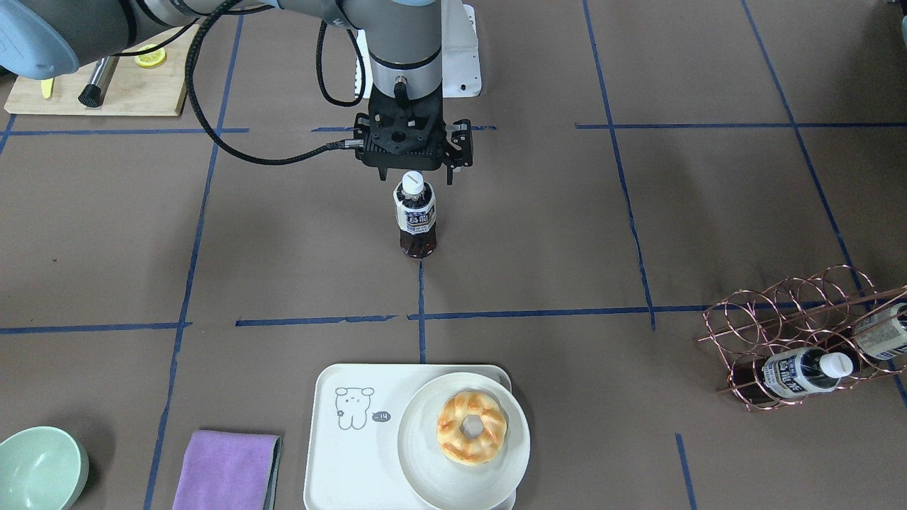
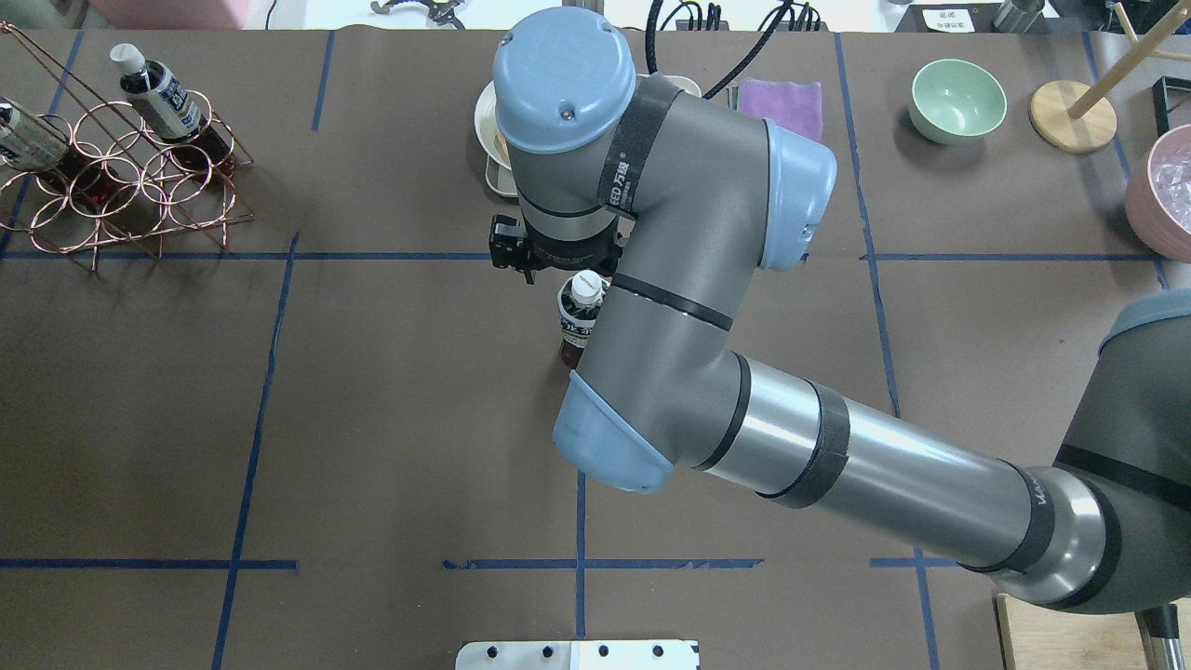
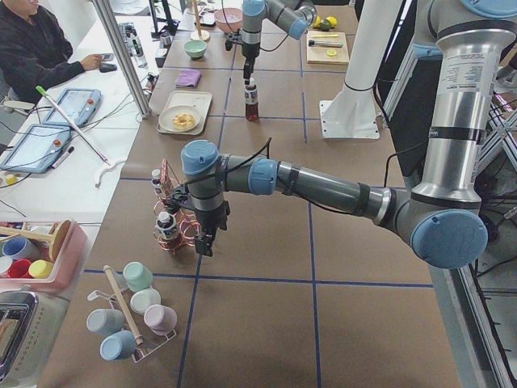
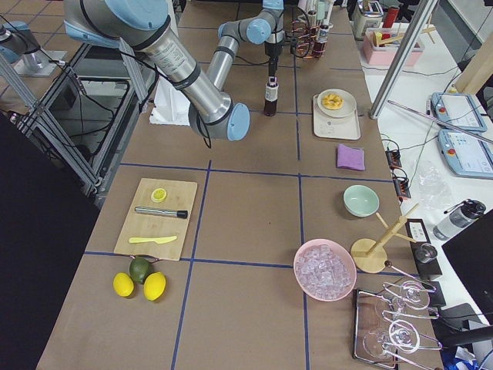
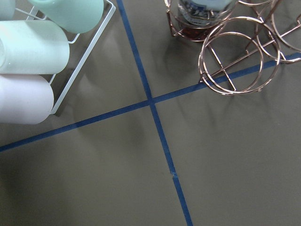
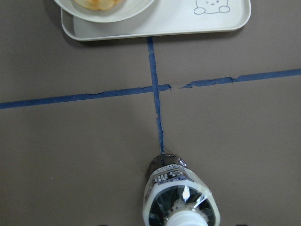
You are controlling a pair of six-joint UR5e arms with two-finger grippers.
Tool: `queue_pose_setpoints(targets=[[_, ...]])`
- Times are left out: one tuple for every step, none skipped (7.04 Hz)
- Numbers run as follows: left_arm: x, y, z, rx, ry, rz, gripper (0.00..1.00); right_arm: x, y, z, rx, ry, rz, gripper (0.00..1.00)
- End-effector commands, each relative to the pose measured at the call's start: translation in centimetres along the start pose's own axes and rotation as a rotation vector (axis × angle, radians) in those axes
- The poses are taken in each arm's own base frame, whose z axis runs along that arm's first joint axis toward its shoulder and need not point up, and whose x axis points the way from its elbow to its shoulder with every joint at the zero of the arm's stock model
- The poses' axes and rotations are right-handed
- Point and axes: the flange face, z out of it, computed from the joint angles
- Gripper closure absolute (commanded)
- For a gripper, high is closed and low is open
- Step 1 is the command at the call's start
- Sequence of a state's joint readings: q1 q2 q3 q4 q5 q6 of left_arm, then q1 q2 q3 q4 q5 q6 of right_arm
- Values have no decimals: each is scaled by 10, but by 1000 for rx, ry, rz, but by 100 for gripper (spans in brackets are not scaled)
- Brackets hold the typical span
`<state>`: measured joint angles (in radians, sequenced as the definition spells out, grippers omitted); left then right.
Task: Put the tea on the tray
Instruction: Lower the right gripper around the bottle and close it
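Tea [image 1: 416,216] stood upright on the brown table [image 1: 567,248] atop a blue tape line, well apart from the tray [image 1: 340,439], right gripper [image 1: 414,173] hung just over its white cap, open and not yet gripping, left gripper [image 3: 203,244] low beside the copper rack [image 3: 179,230], likewise open

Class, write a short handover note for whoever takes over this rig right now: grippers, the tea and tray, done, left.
Right gripper: looks open, fingers either side of the cap of the tea bottle, no grip yet.
Left gripper: low beside the wire rack; open.
Tea bottle: upright on the table, well apart from the tray.
Done: the approach. Left: grasp, carry, set it on the tray's bare half beside the plate.
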<state>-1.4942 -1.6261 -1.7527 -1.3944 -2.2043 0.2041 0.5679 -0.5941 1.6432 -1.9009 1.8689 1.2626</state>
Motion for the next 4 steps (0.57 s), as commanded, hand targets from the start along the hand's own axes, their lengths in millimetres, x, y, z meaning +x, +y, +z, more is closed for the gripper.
queue_pose_setpoints(targets=[[-6, 2, -2, 4, -1, -6, 0, -3, 6, 9, -5, 12, -14, 25], [-6, 3, -3, 5, -2, -7, 0, -2, 6, 8, -8, 14, -15, 30], [-6, 3, -3, 5, -2, -7, 0, -1, 4, 7, -6, 14, -12, 32], [-6, 3, -3, 5, -2, -7, 0, 3, 1, 6, -2, 16, -16, 34]])
